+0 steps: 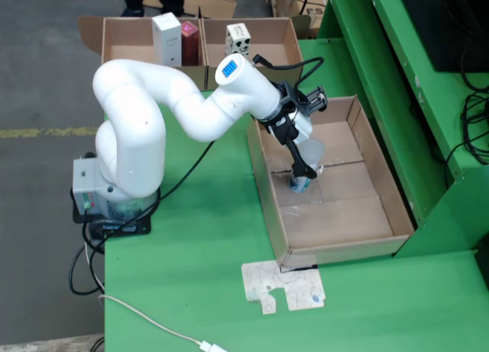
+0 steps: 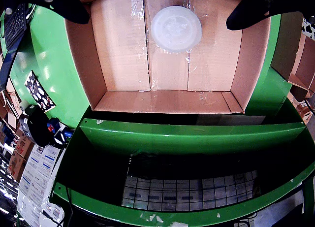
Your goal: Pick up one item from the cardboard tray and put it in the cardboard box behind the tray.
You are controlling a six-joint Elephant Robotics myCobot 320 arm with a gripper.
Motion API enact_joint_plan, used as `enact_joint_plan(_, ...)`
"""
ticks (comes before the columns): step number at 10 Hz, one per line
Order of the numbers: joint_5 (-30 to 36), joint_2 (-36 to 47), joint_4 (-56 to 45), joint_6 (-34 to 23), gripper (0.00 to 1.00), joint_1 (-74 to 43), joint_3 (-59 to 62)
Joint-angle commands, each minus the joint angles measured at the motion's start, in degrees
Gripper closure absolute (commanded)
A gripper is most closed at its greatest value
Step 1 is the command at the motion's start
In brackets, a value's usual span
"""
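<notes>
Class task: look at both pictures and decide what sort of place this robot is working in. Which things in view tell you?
Probably a workshop or warehouse floor: bare grey concrete floor, a green metal workbench and open brown cardboard boxes.

Surface: flat green-painted table [image 1: 199, 237], filling the lower centre of the fixed view.
Centre right: shallow open brown cardboard tray [image 1: 382, 180] lying on it.
Lower centre: flat pale cardboard cut-out scrap [image 1: 283, 285], just in front of the tray.
Bottom edge: thin white cable [image 1: 145, 318] trailing across the table.
</notes>
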Motion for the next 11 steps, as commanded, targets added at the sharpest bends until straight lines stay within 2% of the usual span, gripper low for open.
enact_joint_plan(1, -0.34, 0.18, 2.22, 0.38, 0.00, 0.30, 0.65)
enact_joint_plan(3, 0.50, -2.52, 2.97, -0.33, 0.00, -1.07, 2.42)
enact_joint_plan(11, 0.70, -0.96, 7.10, -0.68, 0.00, -1.43, -3.86)
